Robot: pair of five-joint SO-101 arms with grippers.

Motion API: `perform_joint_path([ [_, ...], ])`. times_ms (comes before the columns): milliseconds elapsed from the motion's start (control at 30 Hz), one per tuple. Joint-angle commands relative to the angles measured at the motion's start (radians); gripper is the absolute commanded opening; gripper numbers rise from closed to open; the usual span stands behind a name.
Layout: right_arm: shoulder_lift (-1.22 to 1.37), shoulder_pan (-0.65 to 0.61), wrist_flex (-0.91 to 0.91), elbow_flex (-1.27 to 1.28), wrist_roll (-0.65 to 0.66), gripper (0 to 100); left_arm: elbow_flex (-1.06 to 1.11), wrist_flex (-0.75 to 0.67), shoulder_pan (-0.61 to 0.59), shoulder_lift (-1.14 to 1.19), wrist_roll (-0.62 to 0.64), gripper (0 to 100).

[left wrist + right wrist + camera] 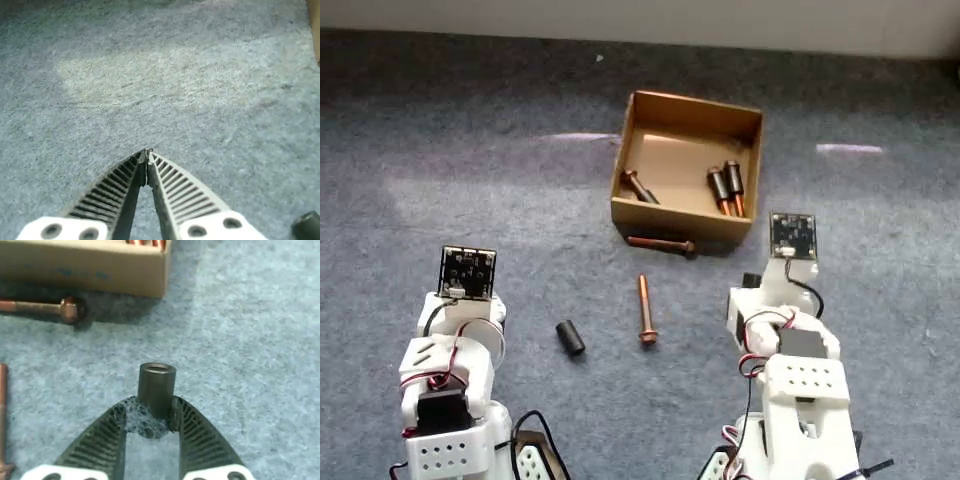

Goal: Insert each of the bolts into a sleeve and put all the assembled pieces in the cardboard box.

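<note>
Standing at upper centre of the high view, the cardboard box [665, 218] holds three assembled pieces [725, 188]. The right gripper [156, 407] pinches a black sleeve [157, 385], its bore toward the box; the left gripper [146, 157] is pressed together, empty. The bolt [645, 308] at frame centre lies left of this sleeve, long axis running up-down.

both arms, the left arm [450, 385] and the right arm [800, 375], are white moulded plastic with black servo blocks. each carries a small black square camera board [468, 272]. behind that board, red, black and white cables [442, 378] loop over the joints, and the white plates show rows of small holes. the jaws are ribbed wedges, pale on the left and black on the right, on white mounts with round screw holes.
</note>
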Motion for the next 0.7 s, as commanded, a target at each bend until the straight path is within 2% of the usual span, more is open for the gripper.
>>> perform_joint_path([
  [0,-0.047,0.082,-0.099,0.018,-0.011,0.5,-0.162,0.127,0.102,-0.012,-0.098,4],
  [167,-0.065,0.203,-0.134,0.021,-0.068,0.5,-0.217,0.173,0.214,-0.010,-0.170,4],
  [300,-0.065,0.237,-0.134,0.018,-0.080,0.5,-0.249,0.169,0.237,0.044,-0.232,4],
  [400,-0.065,0.237,-0.136,0.016,-0.080,0.5,-0.320,0.170,0.265,0.171,-0.241,4],
  [667,-0.065,0.278,-0.136,0.015,-0.080,0.5,-0.568,0.167,0.446,0.616,-0.302,4],
])
